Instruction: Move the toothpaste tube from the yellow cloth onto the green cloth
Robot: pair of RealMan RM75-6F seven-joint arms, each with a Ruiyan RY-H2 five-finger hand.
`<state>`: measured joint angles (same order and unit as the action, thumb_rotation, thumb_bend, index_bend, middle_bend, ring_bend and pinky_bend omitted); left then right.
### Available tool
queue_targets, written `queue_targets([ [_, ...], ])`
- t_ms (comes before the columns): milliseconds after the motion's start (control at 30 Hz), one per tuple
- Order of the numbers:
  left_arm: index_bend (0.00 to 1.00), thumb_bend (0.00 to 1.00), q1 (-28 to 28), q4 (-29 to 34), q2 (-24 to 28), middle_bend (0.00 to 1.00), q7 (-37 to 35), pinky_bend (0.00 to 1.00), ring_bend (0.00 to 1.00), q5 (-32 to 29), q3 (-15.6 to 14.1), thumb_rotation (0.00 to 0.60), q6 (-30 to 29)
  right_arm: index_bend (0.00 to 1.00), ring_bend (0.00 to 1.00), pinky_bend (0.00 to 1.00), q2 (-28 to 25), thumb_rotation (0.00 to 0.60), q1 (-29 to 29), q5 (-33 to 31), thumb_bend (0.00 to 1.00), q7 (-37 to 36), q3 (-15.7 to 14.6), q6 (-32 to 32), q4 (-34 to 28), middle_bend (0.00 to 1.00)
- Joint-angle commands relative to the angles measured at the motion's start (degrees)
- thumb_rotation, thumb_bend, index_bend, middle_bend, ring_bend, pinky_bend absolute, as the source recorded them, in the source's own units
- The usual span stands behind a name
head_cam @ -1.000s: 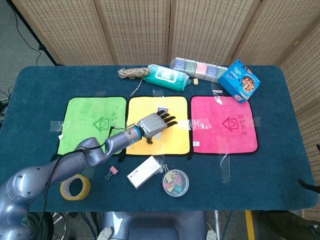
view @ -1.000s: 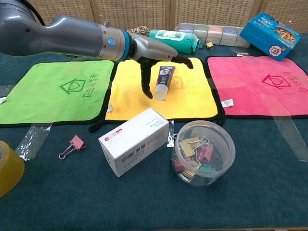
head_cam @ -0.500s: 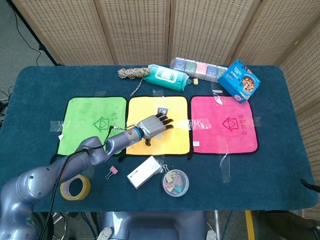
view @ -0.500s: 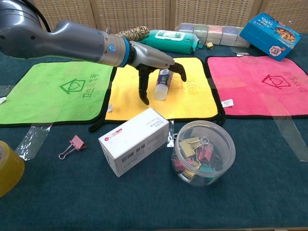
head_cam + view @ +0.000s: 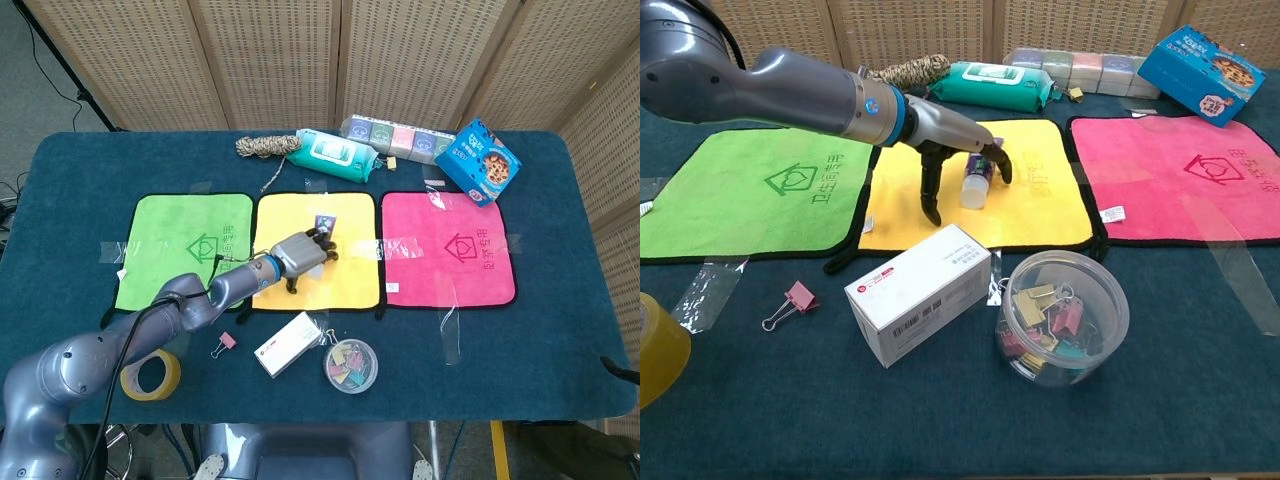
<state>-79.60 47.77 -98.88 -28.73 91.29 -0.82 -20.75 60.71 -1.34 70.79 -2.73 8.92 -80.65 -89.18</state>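
A white and purple toothpaste tube (image 5: pixel 974 186) lies on the yellow cloth (image 5: pixel 1040 210), its cap end toward the front; in the head view its far end (image 5: pixel 322 221) and its cap show around the hand. My left hand (image 5: pixel 945 135) (image 5: pixel 298 255) hovers low over it. The fingers (image 5: pixel 997 165) curl down over the tube's far side, and the thumb (image 5: pixel 931 200) points down to the cloth, a gap away from the tube. The green cloth (image 5: pixel 750 195) (image 5: pixel 180 250) lies bare just left of the yellow one. My right hand's fingertips appear at the right edge of the head view.
In front of the yellow cloth sit a white box (image 5: pixel 918 290) and a clear tub of binder clips (image 5: pixel 1062 315). A pink clip (image 5: pixel 790 300) and a yellow tape roll (image 5: pixel 655 350) lie front left. The pink cloth (image 5: pixel 1180 180), wipes pack (image 5: pixel 1005 85) and blue cookie box (image 5: pixel 1205 60) are further right and back.
The left hand's fingers have gone from stretched out above the tube to curled down over it, and the hand has sunk lower. The tube stays on the yellow cloth.
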Motion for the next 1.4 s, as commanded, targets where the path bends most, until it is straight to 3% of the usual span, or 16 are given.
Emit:
queue_targets([
  [33, 0.20, 0.00, -0.18, 1.04, 0.87, 0.15, 1.01, 0.00, 0.05, -0.74, -0.15, 0.600, 0.76, 0.00, 0.00, 0.00, -0.01, 0.600, 0.04, 0.01, 0.00, 0.04, 0.03, -0.10, -0.05, 0.00],
  [433, 0.22, 0.00, 2.39, 5.91, 5.26, 0.16, 5.61, 0.00, 0.06, -3.33, -0.85, 0.600, 0.50, 0.00, 0.00, 0.00, -0.13, 0.600, 0.06, 0.58, 0.00, 0.06, -0.03, -0.35, -0.46, 0.00],
  [700, 0.22, 0.00, 6.03, 9.65, 9.50, 0.17, 7.98, 0.00, 0.07, -2.78, -2.54, 0.600, -3.82, 0.00, 0.00, 0.00, -0.25, 0.600, 0.09, 0.84, 0.00, -0.02, -0.10, -0.38, -0.74, 0.00],
  [1400, 0.22, 0.00, 11.62, 13.10, 15.78, 0.17, 5.93, 0.00, 0.07, -1.46, -6.04, 0.600, -7.34, 0.00, 0.00, 0.00, 0.46, 0.600, -0.46, 1.13, 0.00, 1.78, -0.75, 0.48, -1.49, 0.00],
])
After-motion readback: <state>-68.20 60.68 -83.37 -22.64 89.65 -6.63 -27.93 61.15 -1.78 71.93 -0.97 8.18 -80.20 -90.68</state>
